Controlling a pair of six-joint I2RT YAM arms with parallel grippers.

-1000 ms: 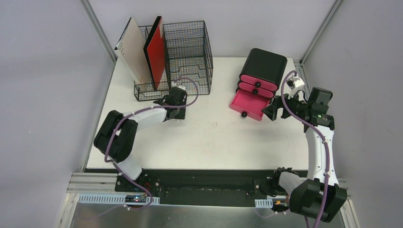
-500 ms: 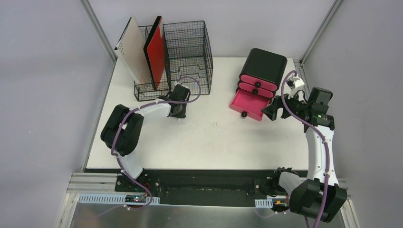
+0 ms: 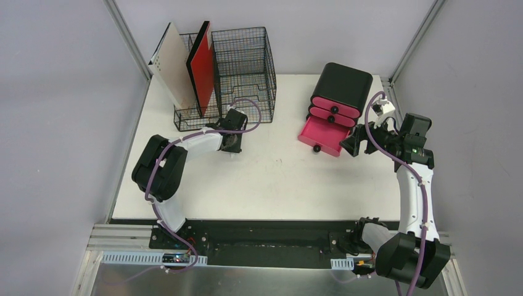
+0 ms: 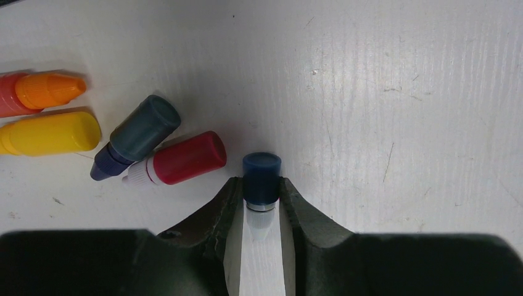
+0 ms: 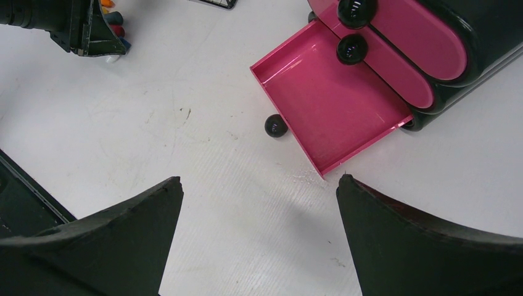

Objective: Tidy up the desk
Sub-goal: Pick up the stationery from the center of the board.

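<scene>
- Two arms are reaching out over the worktop [image 3: 277, 179], which is lying ahead of both bases and filling the middle of the top view.
- The left end effector [image 4: 261, 183] is hanging low over the far left part of the worktop, just in front of the black wire-mesh organizer [image 3: 243, 68].
- Its fingers are closing on a small white bottle with a blue cap [image 4: 261, 176]. One finger is pressing each side of the cap, and the bottle's white end is pointing back towards the wrist.
- Four more bottles are lying on the worktop to the left of the gripped one in the left wrist view: a red-capped bottle [image 4: 185, 158], a dark grey-capped bottle [image 4: 139, 132], a yellow bottle [image 4: 52, 131] and an orange-capped bottle [image 4: 46, 90].
- The red-capped and dark grey-capped bottles are lying just beside each other. The red cap is sitting near the blue cap but apart from it.
- The organizer is standing at the far left corner, holding a red board [image 3: 201, 65] and a pale board [image 3: 176, 61] upright and leaning.
- The right end effector [image 5: 259, 180] is hovering near the right edge with its jaws spread wide, gripping nothing.
- A black drawer box [image 3: 343, 80] is standing towards the far right corner. Its bottom pink drawer [image 5: 330, 105] is standing pulled out just ahead of the right end effector.
</scene>
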